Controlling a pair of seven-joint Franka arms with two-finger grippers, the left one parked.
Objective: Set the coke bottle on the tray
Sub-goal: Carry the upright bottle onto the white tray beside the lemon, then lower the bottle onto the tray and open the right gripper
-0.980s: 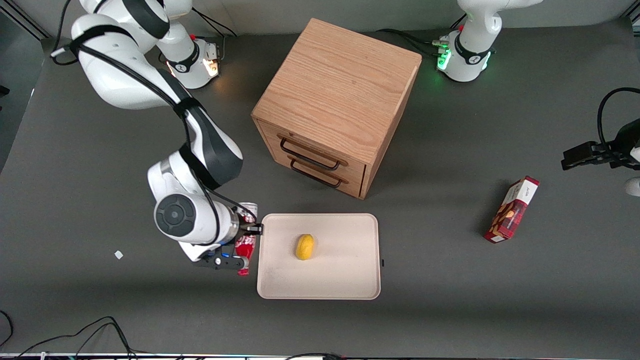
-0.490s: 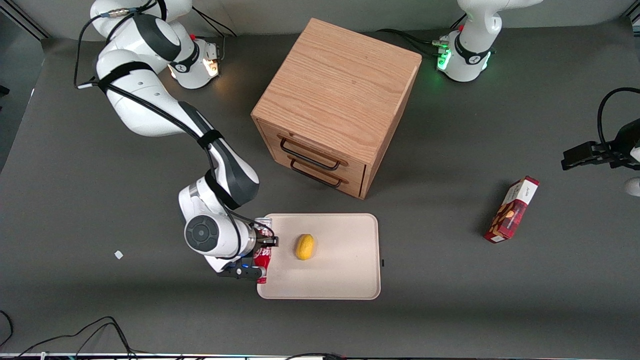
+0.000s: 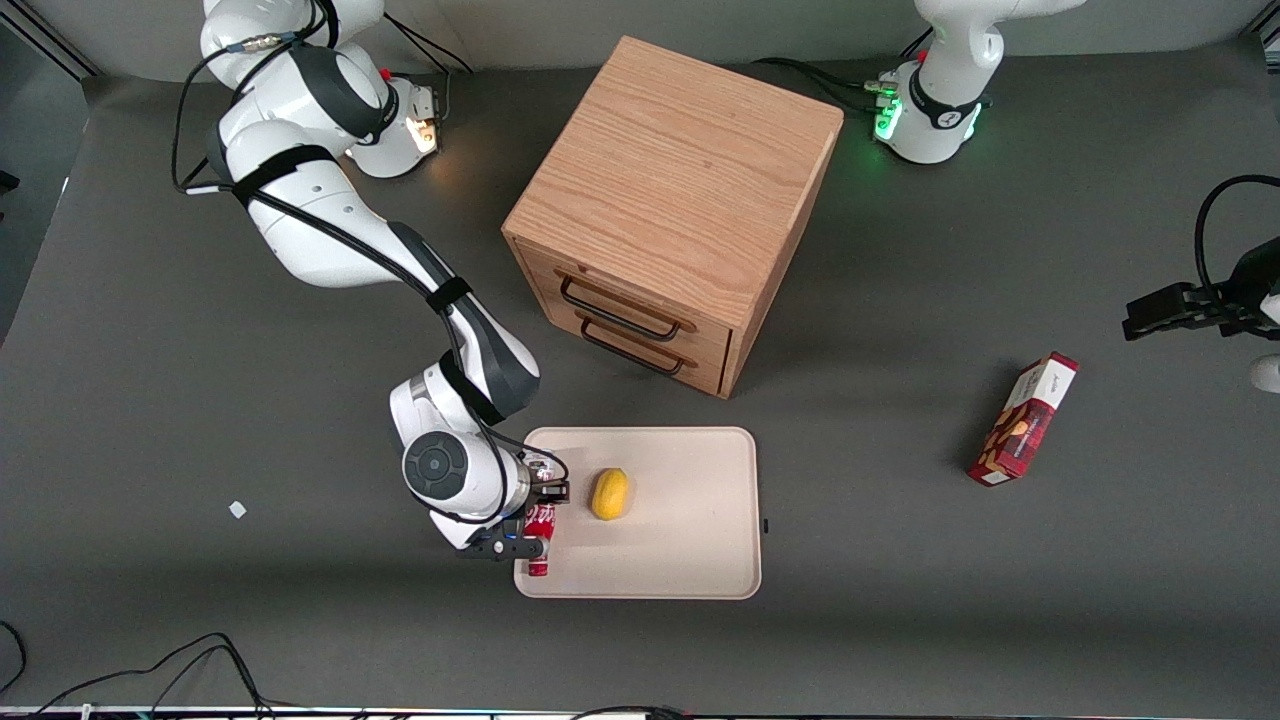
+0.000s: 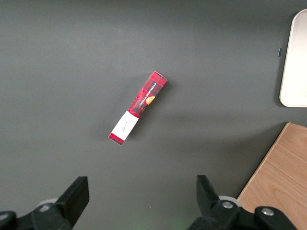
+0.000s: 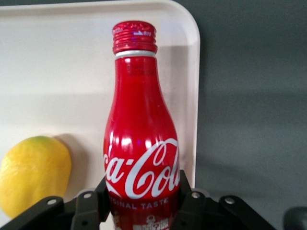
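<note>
1. A dark grey desk carries everything in the front view; cables are seen along its edge nearest the camera.
2. A small white scrap lies alone on the desk toward the working arm's end.
3. The hand is held over the tray's edge at the working arm's end, its fingers closed on the lower body of the coke bottle.
4. In the right wrist view the coke bottle is gripped near its base end, with the white script showing just above the fingers and the red cap pointing away from the hand.
5. The bottle is seen above the tray, just inside the rim; whether it touches the tray floor cannot be told.
6. A yellow lemon lies on the tray just beside the bottle, apart from it.
7. A wooden drawer cabinet stands farther from the front camera than the tray, both drawers shut, each with a dark handle.
8. A red snack box lies on the desk toward the parked arm's end, well apart from the tray.
</note>
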